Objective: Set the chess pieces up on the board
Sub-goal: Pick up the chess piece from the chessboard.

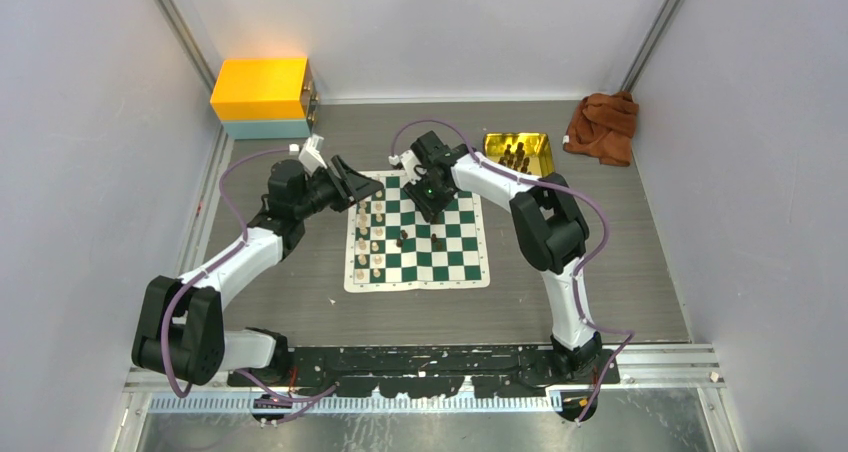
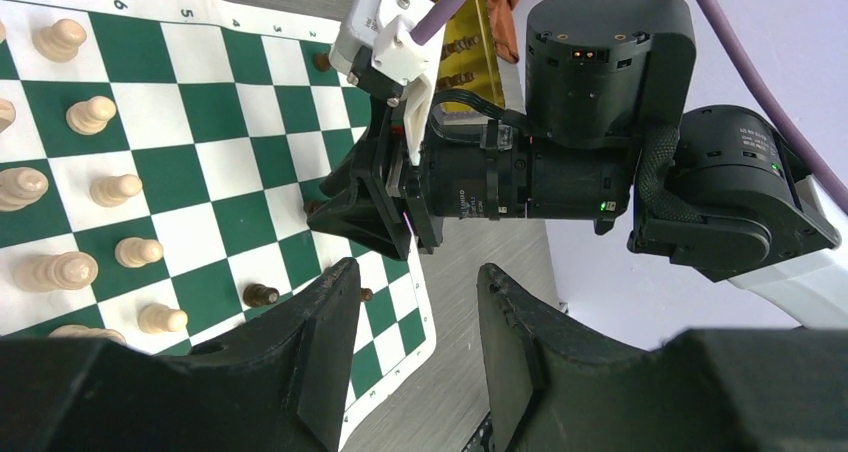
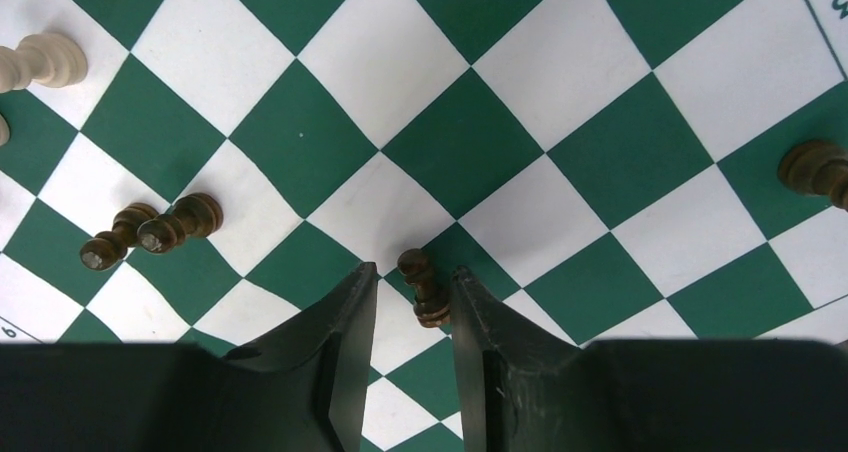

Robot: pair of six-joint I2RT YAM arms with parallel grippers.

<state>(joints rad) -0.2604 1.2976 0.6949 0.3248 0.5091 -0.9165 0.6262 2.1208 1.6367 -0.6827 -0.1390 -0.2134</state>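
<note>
**A:** Where do we find the right gripper [image 3: 412, 275]?

**B:** We see it low over the far middle of the board [image 1: 420, 284], pointing straight down. Its jaws stand apart. A dark pawn [image 3: 428, 297] lies tipped over between them, about where a green square meets a white one. We see it close against one finger with a gap on the other side, so we don't call it clamped.

**A:** And the left gripper [image 2: 418, 272]?

**B:** We have it hanging by the far left corner of the board, tilted toward the other arm. Its jaws are apart with nothing between them.

**A:** Where do we see the other pieces?

**B:** The cream pieces [image 1: 368, 240] stand upright in two columns along the left side of the board. On the cream side of the pawn a dark pair [image 3: 150, 232] stands just beside each other; we cannot tell whether they touch. A lone dark piece [image 3: 815, 167] stands well apart on the pawn's other side.

**A:** Anything off the board?

**B:** More dark pieces [image 1: 517, 157] stand in the gold tray [image 1: 541, 142], which sits on the worktop [image 1: 620, 262] near the board's far right corner. We see a brown cloth [image 1: 602, 127] to the right of the tray and a yellow box [image 1: 262, 87] in the far left corner.
</note>
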